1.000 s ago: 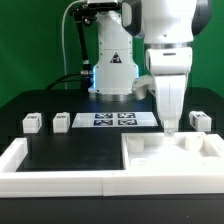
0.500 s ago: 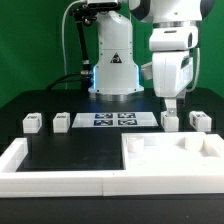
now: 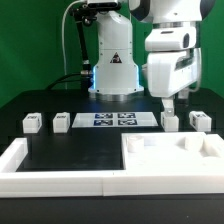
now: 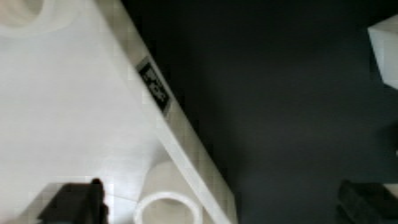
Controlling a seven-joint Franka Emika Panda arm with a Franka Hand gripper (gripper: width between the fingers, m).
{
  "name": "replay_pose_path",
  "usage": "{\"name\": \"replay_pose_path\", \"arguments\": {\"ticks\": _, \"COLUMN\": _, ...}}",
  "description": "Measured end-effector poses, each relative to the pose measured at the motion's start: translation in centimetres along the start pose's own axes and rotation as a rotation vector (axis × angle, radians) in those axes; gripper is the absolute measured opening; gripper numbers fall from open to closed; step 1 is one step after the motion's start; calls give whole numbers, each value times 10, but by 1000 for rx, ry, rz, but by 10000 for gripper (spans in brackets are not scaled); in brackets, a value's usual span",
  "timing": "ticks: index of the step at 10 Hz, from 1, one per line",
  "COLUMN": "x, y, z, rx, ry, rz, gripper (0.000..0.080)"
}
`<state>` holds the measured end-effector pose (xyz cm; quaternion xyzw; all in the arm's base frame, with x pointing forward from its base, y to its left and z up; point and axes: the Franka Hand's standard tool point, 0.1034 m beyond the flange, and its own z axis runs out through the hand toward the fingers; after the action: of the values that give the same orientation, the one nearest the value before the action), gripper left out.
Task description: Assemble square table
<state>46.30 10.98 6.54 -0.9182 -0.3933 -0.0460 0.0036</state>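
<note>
The white square slab point(image 3: 172, 160) lies flat at the front on the exterior view's right, with round sockets in its corners. In the wrist view the slab point(image 4: 80, 110) shows a black-white tag point(image 4: 155, 82) and a round socket point(image 4: 173, 208). Several small white leg blocks stand in a row behind it: two on the left point(image 3: 32, 123) point(image 3: 61, 121) and two on the right point(image 3: 170, 120) point(image 3: 200, 119). My gripper point(image 3: 168, 103) hangs above the slab's far edge, near the third block. In the wrist view the gripper point(image 4: 221, 205) is open and empty, its fingers point(image 4: 71, 200) wide apart.
The marker board point(image 3: 115, 119) lies between the leg blocks at the back. The long white border wall point(image 3: 20, 162) runs along the front and left. The robot base point(image 3: 112, 70) stands behind the board. The table surface is black.
The gripper has risen from just above the slab's far edge and shifted slightly toward the exterior view's right. The slab and the blocks have not moved.
</note>
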Motion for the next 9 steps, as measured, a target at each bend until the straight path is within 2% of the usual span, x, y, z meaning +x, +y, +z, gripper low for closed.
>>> {"name": "replay_pose_path", "arguments": {"ticks": 1, "x": 5, "y": -14, "z": 1, "rx": 1, "ry": 6, "rz": 122, "gripper": 649}}
{"name": "replay_pose_path", "arguments": {"ticks": 4, "x": 17, "y": -35, "z": 4, "rx": 29, "ry": 6, "rz": 464, "gripper": 649}}
{"name": "replay_pose_path", "arguments": {"ticks": 8, "x": 19, "y": -41, "z": 5, "rx": 52, "ry": 12, "rz": 727, "gripper": 649}}
{"name": "replay_pose_path", "arguments": {"ticks": 9, "x": 16, "y": -53, "z": 8, "rx": 54, "ry": 12, "rz": 785, "gripper": 649}}
